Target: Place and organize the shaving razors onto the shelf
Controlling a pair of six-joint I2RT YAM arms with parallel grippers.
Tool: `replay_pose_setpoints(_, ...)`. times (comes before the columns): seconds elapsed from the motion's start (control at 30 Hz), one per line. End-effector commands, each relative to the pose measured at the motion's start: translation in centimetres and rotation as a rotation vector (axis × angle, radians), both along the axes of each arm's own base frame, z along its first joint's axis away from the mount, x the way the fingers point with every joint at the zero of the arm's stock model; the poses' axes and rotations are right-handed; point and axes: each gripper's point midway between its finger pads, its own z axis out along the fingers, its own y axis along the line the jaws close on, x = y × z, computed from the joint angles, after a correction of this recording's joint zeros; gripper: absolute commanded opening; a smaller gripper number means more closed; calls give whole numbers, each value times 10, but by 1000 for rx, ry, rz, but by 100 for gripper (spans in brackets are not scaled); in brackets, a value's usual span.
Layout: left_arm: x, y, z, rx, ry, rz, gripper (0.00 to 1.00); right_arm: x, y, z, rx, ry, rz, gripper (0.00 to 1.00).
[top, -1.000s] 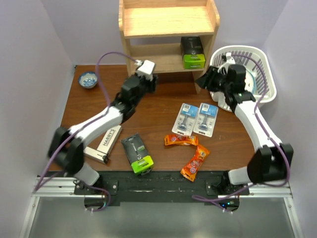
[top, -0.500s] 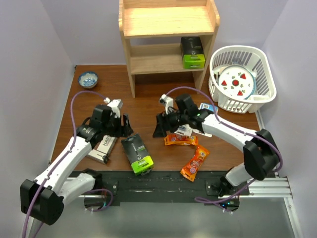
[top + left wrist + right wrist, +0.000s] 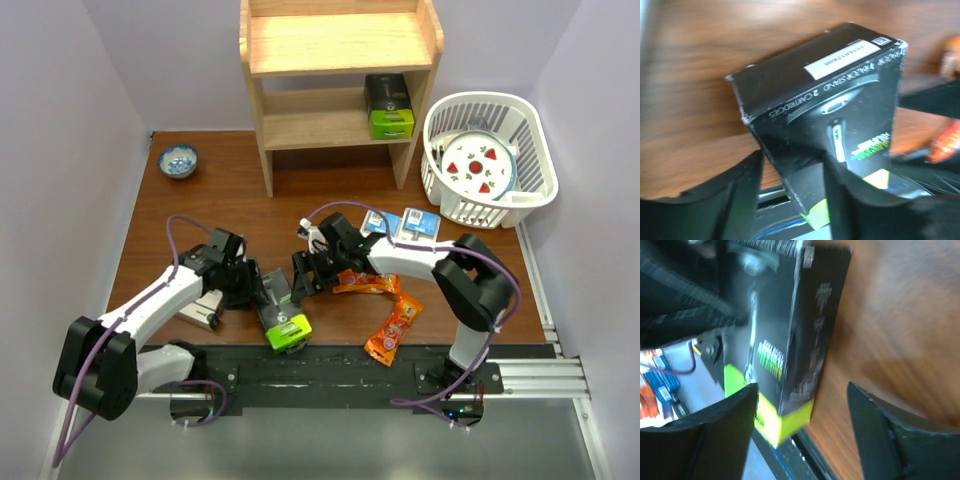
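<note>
Resting on the lower board of the shelf point(image 3: 310, 128), one black razor box point(image 3: 389, 105) is placed; the white basket point(image 3: 490, 208) holds a strawberry plate point(image 3: 478, 165). The second black box point(image 3: 281, 312) lies on the counter point(image 3: 300, 200) near its front edge. The wrist and top views show the left end effector point(image 3: 256, 290) and right end effector point(image 3: 304, 277) open astride it, with a gap. Half a second before, both stood further from it.

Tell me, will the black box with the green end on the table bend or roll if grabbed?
Probably stiff, not floppy: the black cardboard box with the lime-green end keeps sharp corners and flat faces. It likely won't roll, lying flat-side down on the brown wooden table. Its shiny face may feel slippery.
</note>
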Motion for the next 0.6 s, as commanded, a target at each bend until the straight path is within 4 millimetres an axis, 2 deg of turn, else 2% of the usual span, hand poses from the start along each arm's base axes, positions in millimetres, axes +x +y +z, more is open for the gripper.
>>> replay_pose_setpoints(0.0,8,-30,-22,-153,-6,-7,44,28,21,10,27,-25,-81,68)
replay_pose_setpoints(0.03,16,-38,-19,-192,-37,-24,39,29,21,8,22,-23,-83,62)
replay_pose_setpoints(0.07,22,-45,-19,-226,-56,-39,35,30,20,3,8,-18,-88,59)
replay_pose_setpoints(0.1,38,-56,-10,-276,-128,-49,28,33,21,5,8,-32,-86,55)
replay_pose_setpoints(0.17,57,-64,-5,-299,-175,-42,23,47,18,5,-2,-66,-110,46)
replay_pose_setpoints(0.2,71,-68,0,-307,-221,-39,23,62,17,8,-13,-111,-137,44)
replay_pose_setpoints(0.3,109,-81,12,-308,-280,-50,22,101,5,9,-49,-191,-188,37)
replay_pose_setpoints(0.37,148,-94,26,-327,-354,-53,22,126,-7,7,-68,-212,-225,35)
replay_pose_setpoints(0.4,163,-97,31,-327,-390,-53,22,141,-9,5,-74,-225,-234,34)
replay_pose_setpoints(0.43,176,-99,34,-321,-410,-50,22,158,-20,3,-85,-228,-270,34)
replay_pose_setpoints(0.47,196,-102,40,-320,-436,-40,22,166,-23,1,-89,-229,-281,34)
replay_pose_setpoints(0.5,208,-102,43,-309,-456,-24,24,184,-28,7,-82,-255,-301,33)
replay_pose_setpoints(0.53,223,-103,49,-310,-474,-9,26,191,-30,2,-91,-255,-309,34)
replay_pose_setpoints(0.57,227,-102,50,-306,-475,-6,33,196,-31,3,-89,-261,-314,35)
